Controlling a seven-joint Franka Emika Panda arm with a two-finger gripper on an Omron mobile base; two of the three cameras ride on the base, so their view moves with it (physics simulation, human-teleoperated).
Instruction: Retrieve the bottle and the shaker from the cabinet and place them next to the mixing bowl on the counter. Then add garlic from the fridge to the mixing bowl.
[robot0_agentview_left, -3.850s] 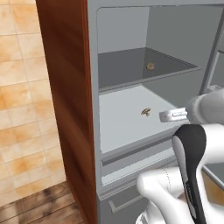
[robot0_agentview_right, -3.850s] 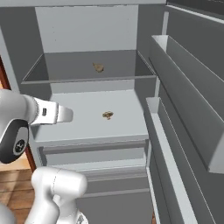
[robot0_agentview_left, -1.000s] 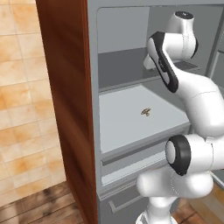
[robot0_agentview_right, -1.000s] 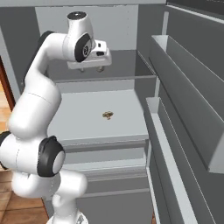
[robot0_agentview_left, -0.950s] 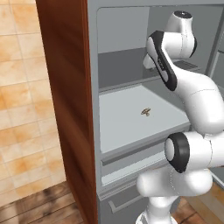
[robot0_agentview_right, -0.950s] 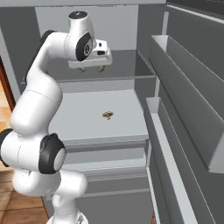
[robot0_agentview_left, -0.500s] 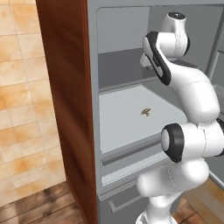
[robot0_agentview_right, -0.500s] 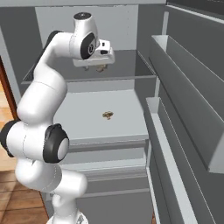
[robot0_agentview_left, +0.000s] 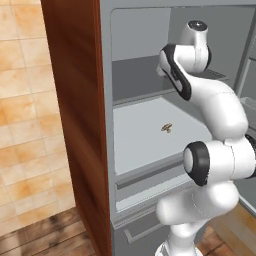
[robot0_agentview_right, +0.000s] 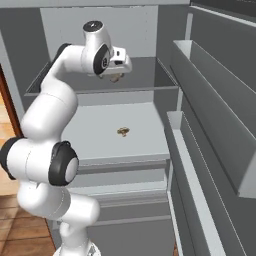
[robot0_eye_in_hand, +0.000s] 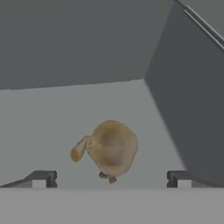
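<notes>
In the open fridge, one garlic bulb lies on the upper shelf under the spread-apart hand, another on the lower shelf.

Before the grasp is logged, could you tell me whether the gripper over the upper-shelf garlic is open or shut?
Open: in the hand view the fingertips stand far apart either side of the garlic, touching nothing.

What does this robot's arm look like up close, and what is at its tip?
The arm is glossy white, built of rounded segments joined by dark grey round joints. No cables show. Its end effector ends in two small dark finger tips with pale pads.
</notes>
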